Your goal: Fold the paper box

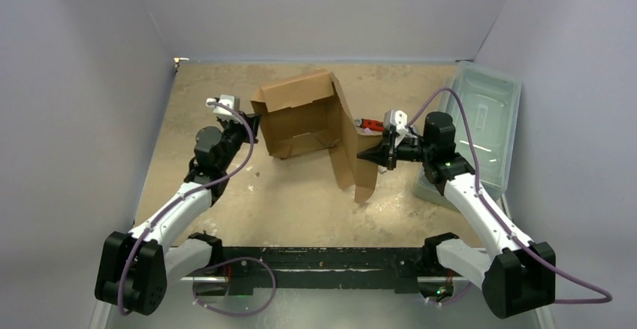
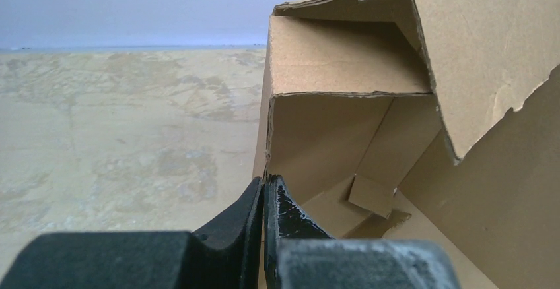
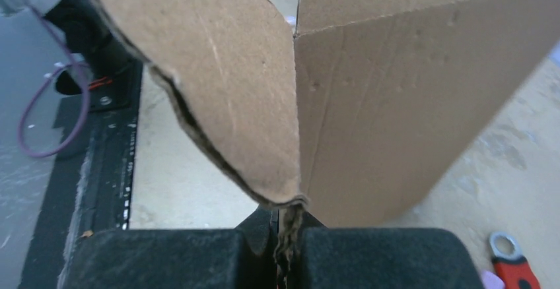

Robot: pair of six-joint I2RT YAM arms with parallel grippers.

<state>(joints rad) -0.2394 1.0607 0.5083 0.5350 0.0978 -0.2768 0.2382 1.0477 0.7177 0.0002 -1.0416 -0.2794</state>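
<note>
Plainly, the right gripper (image 3: 285, 222) is clamped on cardboard: in its wrist view the two black fingers are pressed together, with the ragged lower tip of a brown panel caught in the seam between them. From overhead, this grip sits on the outer face of a long flap that runs from the right wall of the paper box (image 1: 300, 115) toward the near side of the table (image 1: 263, 201). That flap stands on edge rather than lying flat. The left gripper (image 2: 266, 185) is likewise closed. Its fingers meet in a thin line, and the frayed vertical edge of the box's left wall comes straight down into that line, so it appears pinched there at the box's near left corner. Between the two grips, the box rests on the far middle of the table, partly raised: its floor lies on the surface, the side and back walls stand upright, and the inside is open to the overhead camera. The left wrist view looks into this hollow, where a small tab lies folded on the floor and a slot is cut near the top edge of an upper panel. Just beyond the right gripper, a wrench (image 3: 515, 269) with a red handle and a metal ring end lies on the table, close to the box's right wall but apart from it. Farther right, a translucent plastic bin (image 1: 488, 111) sits along the table's right edge.
</note>
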